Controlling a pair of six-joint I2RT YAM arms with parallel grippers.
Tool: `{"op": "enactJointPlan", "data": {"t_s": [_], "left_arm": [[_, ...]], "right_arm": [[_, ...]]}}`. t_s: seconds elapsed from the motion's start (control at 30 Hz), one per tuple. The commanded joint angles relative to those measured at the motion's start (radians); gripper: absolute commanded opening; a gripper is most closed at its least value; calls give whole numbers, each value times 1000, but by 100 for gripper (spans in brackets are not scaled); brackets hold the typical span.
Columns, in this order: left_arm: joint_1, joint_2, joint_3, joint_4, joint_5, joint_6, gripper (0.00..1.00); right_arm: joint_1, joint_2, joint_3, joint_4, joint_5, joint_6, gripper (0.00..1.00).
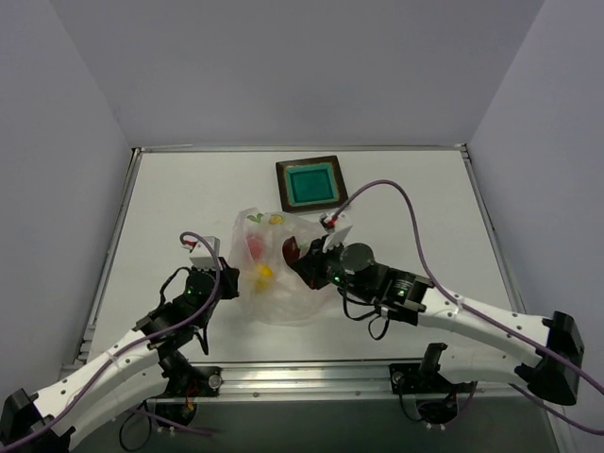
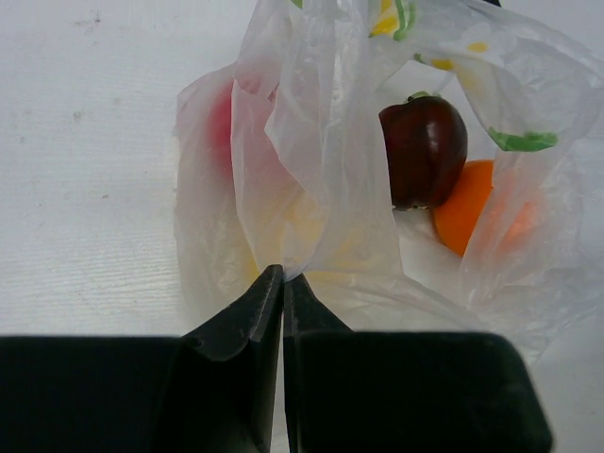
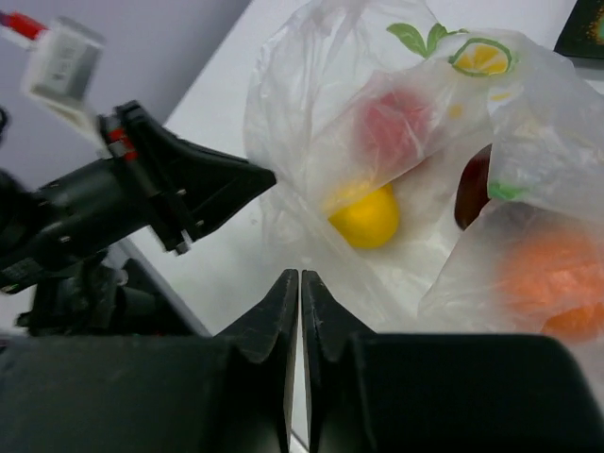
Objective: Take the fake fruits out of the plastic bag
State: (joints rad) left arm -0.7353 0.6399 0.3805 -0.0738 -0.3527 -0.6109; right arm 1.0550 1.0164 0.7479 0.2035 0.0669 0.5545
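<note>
Beyond left claw (image 2: 283, 276), tight on plastic bag (image 2: 321, 160), maroon fruit (image 2: 425, 146); beyond closed right claw (image 3: 300, 276), yellow fruit (image 3: 366, 217).

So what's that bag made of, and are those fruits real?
The bag looks like thin, soft plastic film. It is see-through and whitish, crinkled into folds, with yellow and green marks printed on it. The dark maroon fruit and the yellow fruit are probably glossy plastic, not real. Their skins look very smooth and evenly coloured, and the maroon one shows a shiny highlight.
</note>
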Motion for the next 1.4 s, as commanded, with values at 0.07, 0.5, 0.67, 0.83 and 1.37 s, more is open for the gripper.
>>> {"op": "enactJointPlan", "data": {"t_s": [0.07,0.5,0.67,0.83,1.37], "left_arm": [[-1,-68,3,14,23,20,3],[-1,-161,-81,-57,11,-43,2],[1,-192,-92,-83,24,-43,2],[1,-233,-97,-125,24,-44,2],[1,-230,-86,-179,32,-63,2]], "right_arm": [[-21,342,145,59,88,-142,0],[-50,695,261,177,-56,-151,66],[-44,777,317,156,-125,-162,87],[-44,829,363,149,-190,-166,97],[-49,775,291,202,-115,-120,43]]}}
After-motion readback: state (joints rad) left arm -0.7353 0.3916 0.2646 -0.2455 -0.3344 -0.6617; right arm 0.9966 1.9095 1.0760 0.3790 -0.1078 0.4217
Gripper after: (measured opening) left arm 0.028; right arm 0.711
